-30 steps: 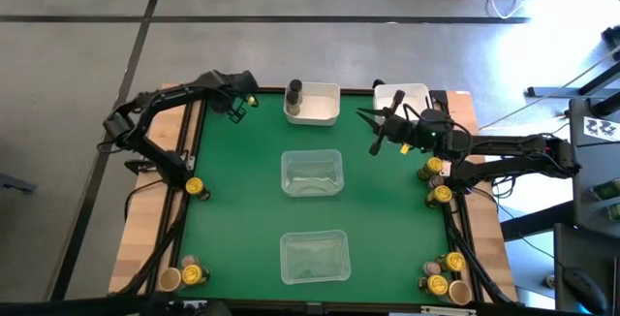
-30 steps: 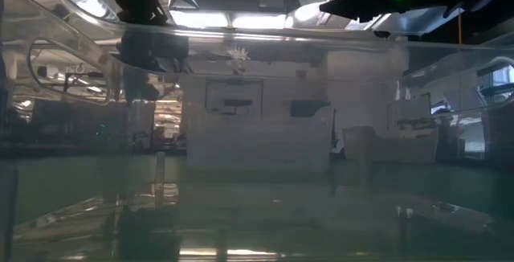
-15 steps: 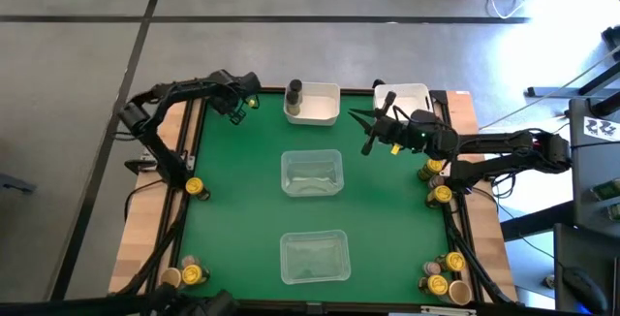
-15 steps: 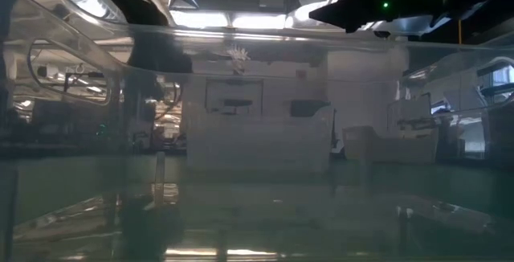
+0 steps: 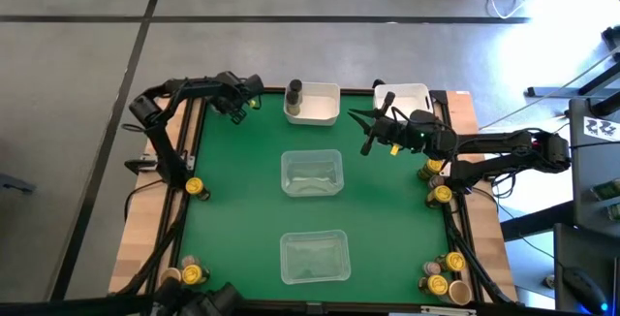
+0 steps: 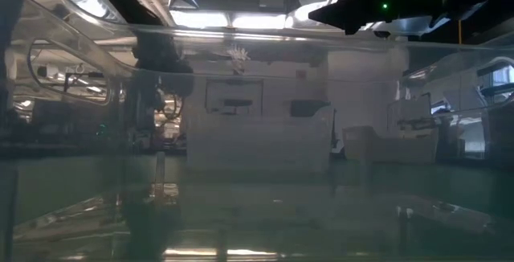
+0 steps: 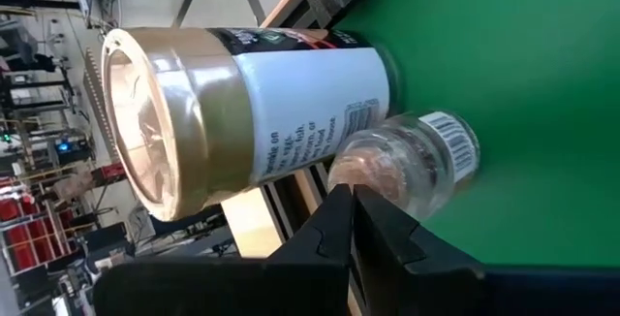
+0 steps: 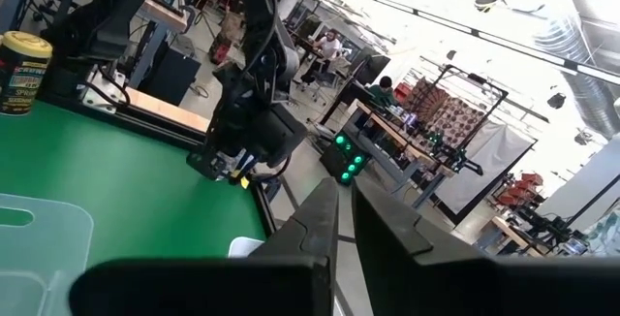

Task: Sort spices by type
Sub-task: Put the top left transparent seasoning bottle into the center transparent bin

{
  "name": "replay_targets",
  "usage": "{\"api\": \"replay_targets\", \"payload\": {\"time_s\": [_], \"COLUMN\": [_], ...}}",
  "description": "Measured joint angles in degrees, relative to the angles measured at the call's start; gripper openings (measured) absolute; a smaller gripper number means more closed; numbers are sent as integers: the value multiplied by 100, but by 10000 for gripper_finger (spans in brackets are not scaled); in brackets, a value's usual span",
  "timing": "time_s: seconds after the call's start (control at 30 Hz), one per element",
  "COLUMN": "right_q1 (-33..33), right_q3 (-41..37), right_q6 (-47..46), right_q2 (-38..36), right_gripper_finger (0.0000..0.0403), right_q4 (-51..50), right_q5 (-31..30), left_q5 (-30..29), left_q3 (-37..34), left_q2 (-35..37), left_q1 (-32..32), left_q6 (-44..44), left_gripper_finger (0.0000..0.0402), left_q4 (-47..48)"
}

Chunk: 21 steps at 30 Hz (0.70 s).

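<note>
- Up at the far left corner of the green mat (image 5: 242,209), the left gripper (image 5: 235,110) hangs over the mat's edge; its wrist view shows the two dark fingers (image 7: 341,231) pressed together with nothing between them — clenched and empty.
- Just past those fingers, a tan-lidded spice jar (image 7: 242,103) with a white label and a smaller clear jar (image 7: 407,161) of brownish spice stand touching each other at the border of the mat.
- Across the table, the right gripper (image 5: 366,134) hovers above the mat near the far right, close to the right-hand white bin (image 5: 407,94); its fingers (image 8: 315,221) show only a thin gap and hold nothing.
- Two dark-lidded jars stand upright in the left-hand white bin (image 5: 320,114) at the far edge.
- Two clear plastic trays lie along the middle of the mat — one central (image 5: 311,173), one nearer the front (image 5: 313,257).
- One yellow-lidded jar (image 5: 195,188) sits on the left edge, and a small cluster (image 5: 188,275) waits at the front left corner.
- On the right edge, three jars (image 5: 436,182) stand one behind the other, and another group (image 5: 446,275) crowds the front right corner.
- From the low view, the scene is seen through a clear tray wall (image 6: 257,133), so the jars cannot be made out.
</note>
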State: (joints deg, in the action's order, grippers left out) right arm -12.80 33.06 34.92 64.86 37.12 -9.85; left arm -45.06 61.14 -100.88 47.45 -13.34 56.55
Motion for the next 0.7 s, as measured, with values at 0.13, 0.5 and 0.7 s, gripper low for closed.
{"api": "replay_targets", "payload": {"time_s": [0.13,0.5,0.7], "right_q1": [0,1,1], "right_q3": [0,0,0], "right_q6": [0,-4,-4], "right_q2": [0,0,0], "right_gripper_finger": [37,37,37], "right_q4": [-2,-11,-13], "right_q5": [0,0,0], "left_q5": [26,364,576], "left_q3": [0,7,11], "left_q2": [-2,4,22], "left_q1": [69,-300,-736], "left_q6": [34,369,290], "left_gripper_finger": [5,5,5], "left_q4": [-2,36,284]}}
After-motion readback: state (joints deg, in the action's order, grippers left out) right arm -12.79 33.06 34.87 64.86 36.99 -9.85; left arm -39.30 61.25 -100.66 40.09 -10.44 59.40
